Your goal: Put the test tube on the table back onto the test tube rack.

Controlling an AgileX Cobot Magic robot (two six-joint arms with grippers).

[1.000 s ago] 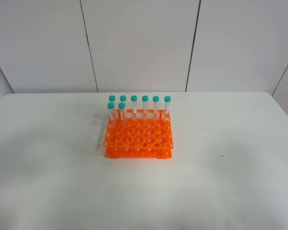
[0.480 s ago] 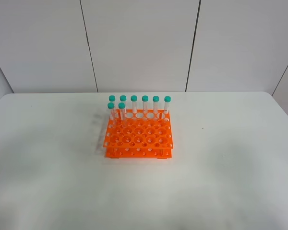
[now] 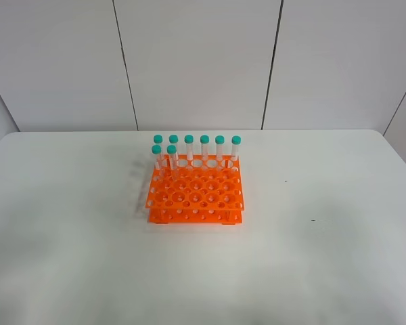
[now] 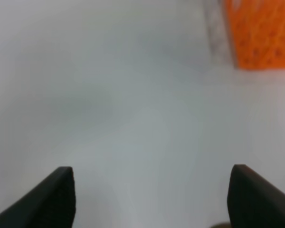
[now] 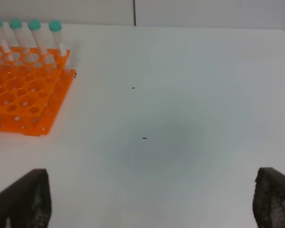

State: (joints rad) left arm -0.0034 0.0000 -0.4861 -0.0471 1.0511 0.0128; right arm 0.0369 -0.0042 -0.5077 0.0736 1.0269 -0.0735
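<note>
The orange test tube rack [image 3: 195, 193] stands mid-table on the white table [image 3: 325, 257]. Several test tubes [image 3: 189, 147] with teal caps stand upright along its back rows. No tube lies on the table in any view. Neither gripper shows in the exterior view. My left gripper [image 4: 152, 167] is open and empty over bare table, with a blurred corner of the rack [image 4: 261, 33] beyond it. My right gripper [image 5: 151, 171] is open and empty, off to the side of the rack [image 5: 23, 95], whose tubes [image 5: 34, 35] show upright.
A white panelled wall [image 3: 196, 61] rises behind the table's far edge. Small dark specks [image 5: 145, 138] mark the tabletop to the right of the rack.
A dark curved part of the left arm at the left edge of the exterior view one second ago has gone out of view. The rack and tubes have not moved.
</note>
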